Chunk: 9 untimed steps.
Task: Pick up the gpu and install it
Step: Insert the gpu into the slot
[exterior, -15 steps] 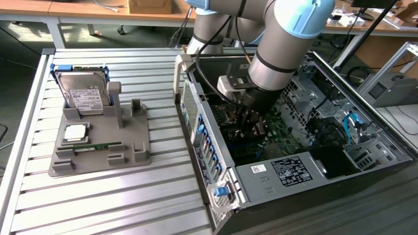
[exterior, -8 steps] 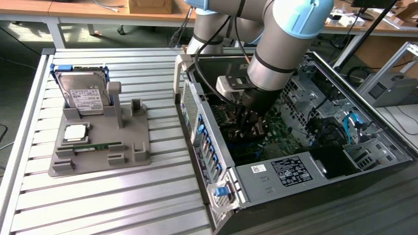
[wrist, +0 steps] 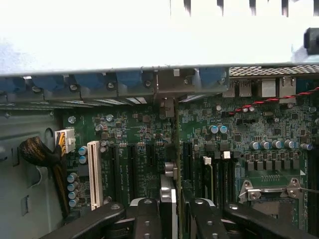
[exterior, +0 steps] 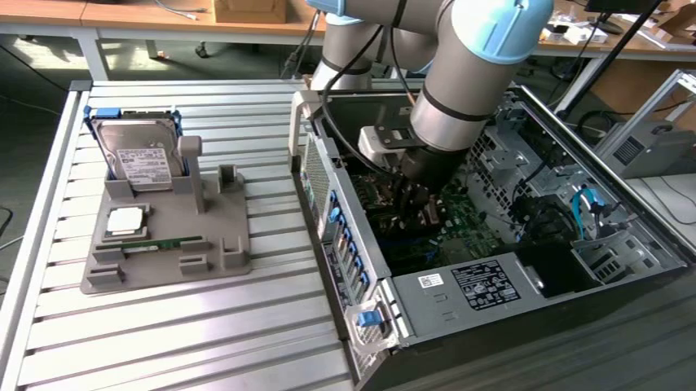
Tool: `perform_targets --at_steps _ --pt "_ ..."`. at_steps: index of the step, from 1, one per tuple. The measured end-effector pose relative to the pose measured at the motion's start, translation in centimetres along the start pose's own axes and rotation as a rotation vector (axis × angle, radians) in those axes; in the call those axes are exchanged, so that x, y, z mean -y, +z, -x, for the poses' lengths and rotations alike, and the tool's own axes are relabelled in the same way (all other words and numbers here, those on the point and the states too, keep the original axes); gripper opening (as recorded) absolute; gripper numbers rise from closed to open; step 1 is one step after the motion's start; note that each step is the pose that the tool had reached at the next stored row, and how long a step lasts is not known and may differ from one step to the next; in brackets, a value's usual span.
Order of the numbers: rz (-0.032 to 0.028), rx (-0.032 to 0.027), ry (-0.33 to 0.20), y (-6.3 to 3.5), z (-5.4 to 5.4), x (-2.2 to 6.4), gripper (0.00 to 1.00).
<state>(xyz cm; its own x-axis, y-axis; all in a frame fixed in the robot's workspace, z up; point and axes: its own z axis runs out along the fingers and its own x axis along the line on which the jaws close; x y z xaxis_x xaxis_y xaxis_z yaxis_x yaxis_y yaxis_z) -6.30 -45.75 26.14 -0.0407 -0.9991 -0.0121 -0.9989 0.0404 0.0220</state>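
a slatted metal table in a workshop carries a grey fixture and an open pc case lying on its side. the fixture holds a hard drive and a memory stick, and its two upright posts stand bare, so the pickup looks done. the arm reaches down into the case, with the gripper low over the green board. in the wrist view the gpu is seen edge-on, upright, among the long black slots, its far end towards the case's rear wall. whether it is seated cannot be told. the dark fingers sit on either side of the card, part closed and apparently clamping it.
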Motion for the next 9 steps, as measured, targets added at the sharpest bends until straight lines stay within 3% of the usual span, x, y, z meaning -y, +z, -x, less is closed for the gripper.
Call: perform_targets --at_steps 6,9 --pt "-0.0108 0.0000 0.000 -0.13 -0.02 -0.37 0.27" --pt "-0.0120 0.0003 0.000 -0.13 -0.01 -0.39 0.27"
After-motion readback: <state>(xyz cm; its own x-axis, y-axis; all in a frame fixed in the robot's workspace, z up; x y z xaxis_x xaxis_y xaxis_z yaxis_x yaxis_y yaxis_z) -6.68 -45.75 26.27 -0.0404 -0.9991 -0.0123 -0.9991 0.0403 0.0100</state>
